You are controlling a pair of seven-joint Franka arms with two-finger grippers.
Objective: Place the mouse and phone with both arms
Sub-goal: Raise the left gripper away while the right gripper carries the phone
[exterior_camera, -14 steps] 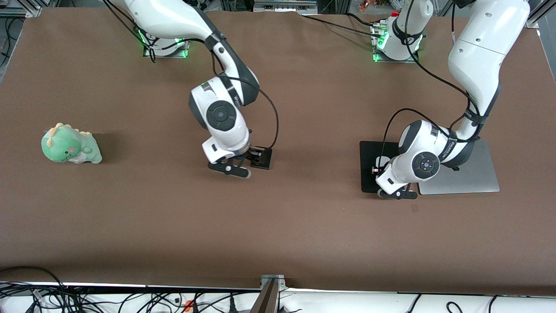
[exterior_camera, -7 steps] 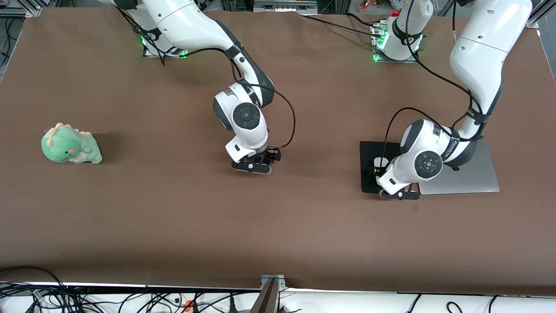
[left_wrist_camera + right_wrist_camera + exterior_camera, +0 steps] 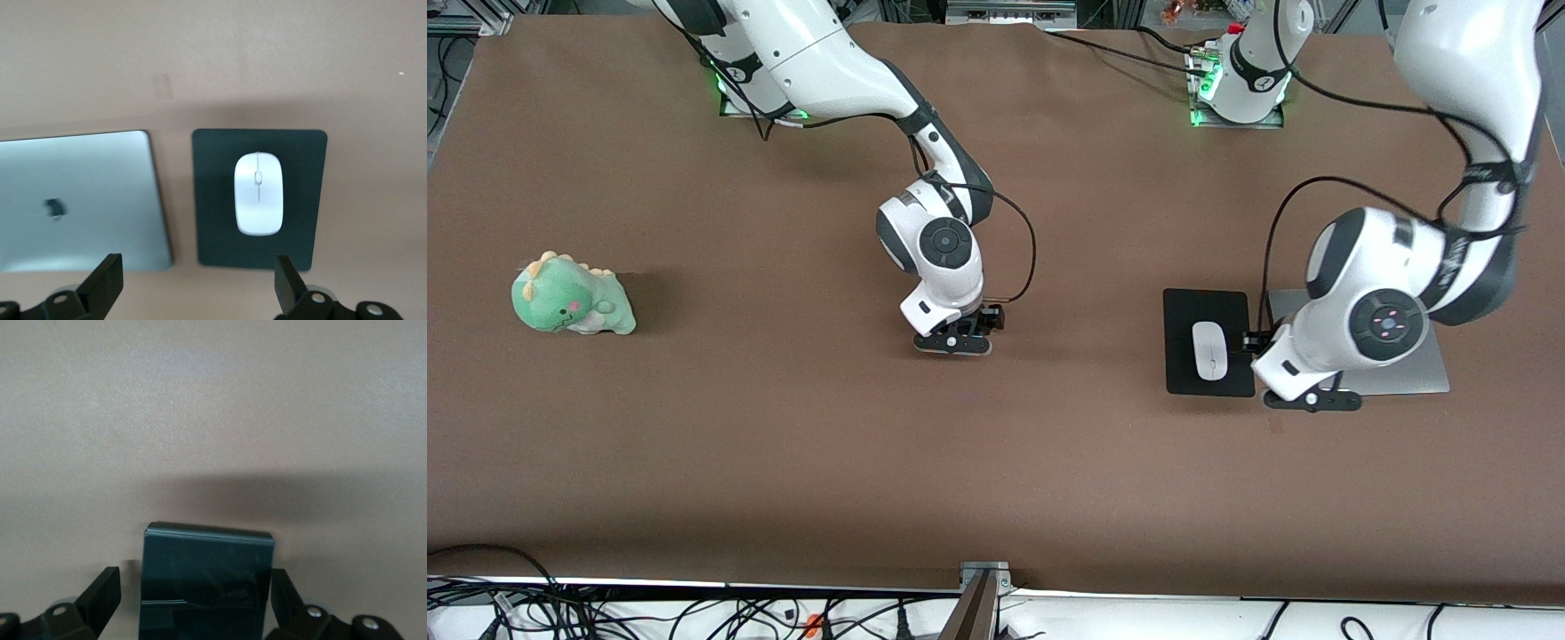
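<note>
The white mouse point(image 3: 1209, 349) lies on the black mouse pad point(image 3: 1183, 311); it also shows in the left wrist view point(image 3: 258, 193). My left gripper point(image 3: 1312, 400) is open and empty, up in the air over the table at the pad's and laptop's edge point(image 3: 197, 263). My right gripper point(image 3: 953, 342) is low at the table's middle. In the right wrist view the black phone point(image 3: 207, 580) lies between the open fingers point(image 3: 107, 587) of the right gripper point(image 3: 195, 577), with a gap on one side. In the front view the phone is hidden under that gripper.
A silver closed laptop point(image 3: 1405, 373) lies beside the mouse pad toward the left arm's end; it also shows in the left wrist view point(image 3: 80, 200). A green dinosaur plush point(image 3: 569, 298) sits toward the right arm's end. The table is brown.
My left gripper has let go of the mouse, risen and shifted toward the laptop; the mouse now lies uncovered on the pad. My right gripper has moved over the phone and straddles it.
</note>
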